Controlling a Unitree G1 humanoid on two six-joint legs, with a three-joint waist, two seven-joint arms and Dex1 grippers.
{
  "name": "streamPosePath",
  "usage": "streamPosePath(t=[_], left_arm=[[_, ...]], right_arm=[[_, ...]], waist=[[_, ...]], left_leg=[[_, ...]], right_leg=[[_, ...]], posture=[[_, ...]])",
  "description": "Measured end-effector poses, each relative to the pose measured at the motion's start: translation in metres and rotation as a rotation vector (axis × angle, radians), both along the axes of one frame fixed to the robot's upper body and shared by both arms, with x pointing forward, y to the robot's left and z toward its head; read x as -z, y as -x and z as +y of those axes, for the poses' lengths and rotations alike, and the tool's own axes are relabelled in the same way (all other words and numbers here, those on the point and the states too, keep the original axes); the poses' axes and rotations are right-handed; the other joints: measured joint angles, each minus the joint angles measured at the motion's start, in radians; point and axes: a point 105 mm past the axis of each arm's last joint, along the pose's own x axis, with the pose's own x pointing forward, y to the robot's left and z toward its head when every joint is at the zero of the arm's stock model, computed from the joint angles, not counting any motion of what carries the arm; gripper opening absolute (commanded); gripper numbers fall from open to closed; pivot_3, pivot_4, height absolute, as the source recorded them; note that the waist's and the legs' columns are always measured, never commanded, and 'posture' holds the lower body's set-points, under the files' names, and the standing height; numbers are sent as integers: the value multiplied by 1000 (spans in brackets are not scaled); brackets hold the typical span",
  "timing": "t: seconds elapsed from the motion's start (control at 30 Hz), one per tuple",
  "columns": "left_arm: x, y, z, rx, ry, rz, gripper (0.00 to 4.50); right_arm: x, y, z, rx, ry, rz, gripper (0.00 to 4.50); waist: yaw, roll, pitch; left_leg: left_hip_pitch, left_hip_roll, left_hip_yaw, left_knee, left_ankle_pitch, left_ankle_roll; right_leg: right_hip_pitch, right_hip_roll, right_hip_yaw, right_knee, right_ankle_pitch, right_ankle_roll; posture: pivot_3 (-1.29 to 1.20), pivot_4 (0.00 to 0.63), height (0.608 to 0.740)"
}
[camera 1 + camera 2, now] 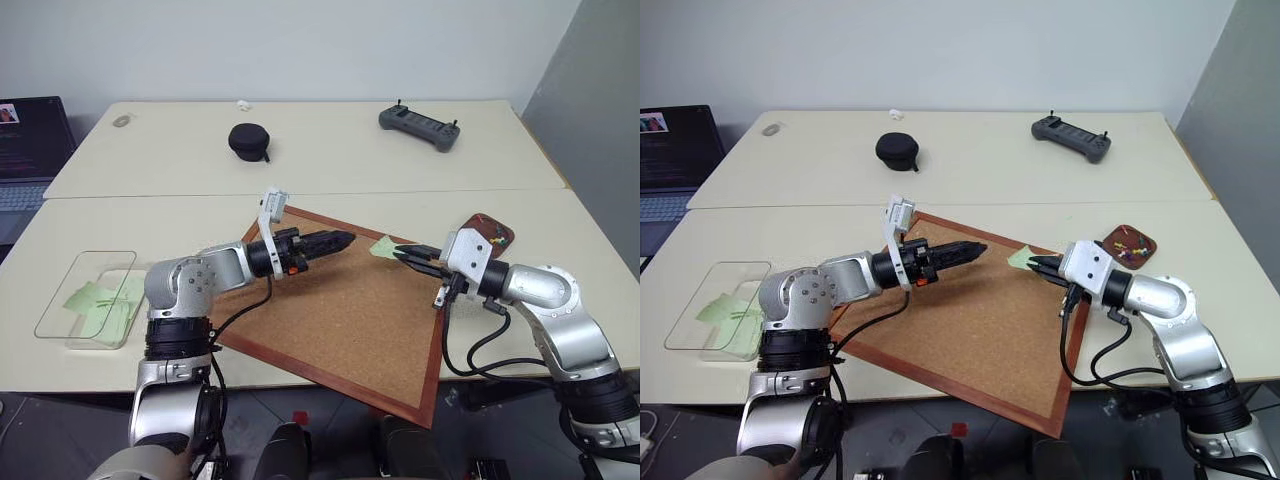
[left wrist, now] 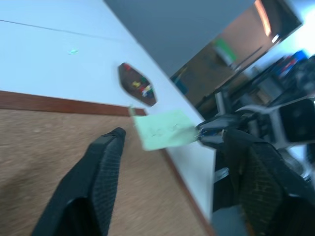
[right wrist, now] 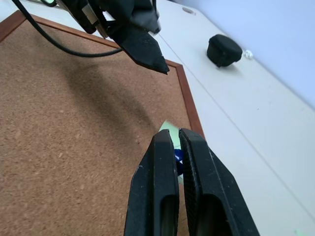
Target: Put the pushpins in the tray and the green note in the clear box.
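Note:
The green note (image 1: 383,247) hangs in the air over the far edge of the cork board (image 1: 350,320). It sits on a dark blue pushpin (image 3: 177,156), and my right gripper (image 1: 402,254) is shut on that pin. My left gripper (image 1: 345,240) is level and open just left of the note, not touching it. The brown tray (image 1: 508,236) lies behind my right wrist with several coloured pushpins (image 1: 1127,245) in it. At the table's left edge stands the clear box (image 1: 58,300), with pale green paper (image 1: 100,298) inside.
The cork board lies tilted across the near table, one corner past the front edge. On the far table are a black round case (image 1: 247,140) and a grey controller (image 1: 418,127). A laptop (image 1: 25,150) stands at the far left.

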Motion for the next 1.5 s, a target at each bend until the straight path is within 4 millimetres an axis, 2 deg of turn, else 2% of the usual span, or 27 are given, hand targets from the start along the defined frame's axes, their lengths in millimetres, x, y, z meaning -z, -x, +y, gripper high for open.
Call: streamPosePath(t=[0.07, 0.17, 0.37, 0.57, 0.77, 0.83, 0.87, 1.07, 1.17, 1.3, 1.5], left_arm=[[4, 4, -4, 8, 81, 116, 4394], [6, 10, -7, 30, 183, 235, 4394], [5, 9, -15, 18, 298, 334, 4394], [1, 10, -32, 31, 332, 362, 4394], [-4, 8, -34, 16, 352, 359, 4394], [-6, 5, -34, -1, 367, 360, 4046], [-8, 4, -33, -12, 379, 359, 4015], [-12, 8, -35, 12, 389, 340, 2643], [-10, 10, -37, 20, 375, 346, 2166], [-12, 10, -35, 17, 373, 333, 1178], [-13, 10, -36, 23, 373, 329, 79]], right_arm=[[-7, -1, 1, 2, 13, -68, 0], [-17, -1, 4, 4, 28, -166, 0], [-25, 2, 10, -9, 42, -286, 0], [-27, 11, 25, -80, 87, -394, 0], [-25, 19, 37, -143, 107, -451, 0], [-29, 19, 38, -150, 106, -476, 0], [-31, 20, 39, -152, 103, -488, 0], [-30, 17, 37, -143, 97, -490, 0], [-31, 17, 38, -141, 93, -496, 0], [-33, 16, 38, -137, 84, -504, 0], [-34, 16, 39, -139, 76, -504, 0]], waist=[[0, 0, 0], [0, 0, 0], [1, 0, 0], [0, -1, 0], [1, -1, 0], [1, -1, 0], [1, -1, 0], [3, -1, 0], [3, -1, 0], [3, -1, 0], [3, -1, 0]], left_leg=[[0, -1, 1, 0, 0, 0], [0, -1, 0, 0, 2, -3], [0, -2, 1, 0, 3, -6], [1, -2, 1, 0, 3, -7], [1, -2, 1, 0, 4, -7], [1, -2, 2, 0, 4, -7], [1, -2, 2, 0, 4, -7], [1, -2, 2, 0, 4, -7], [1, -2, 2, 0, 4, -7], [1, -2, 2, 0, 4, -7], [1, -2, 2, 0, 4, -7]], right_leg=[[0, 0, 0, 0, 0, 0], [0, 0, 0, 0, 0, 0], [1, 0, 1, 0, 0, 0], [1, 0, 1, 0, 0, 0], [1, 0, 1, 0, 0, 0], [1, 0, 1, 0, 0, 0], [1, 0, 1, 0, 0, 0], [1, 0, 1, -1, 0, 0], [1, 0, 1, -1, 0, 0], [1, 0, 1, -1, 0, 0], [1, 0, 2, -1, 0, 0]], posture=[[0, 150, 740], [0, 150, 740], [0, 150, 740], [0, 150, 740], [0, 150, 740], [0, 150, 740], [0, 150, 740], [0, 150, 740], [0, 150, 740], [0, 150, 740], [0, 150, 740]])
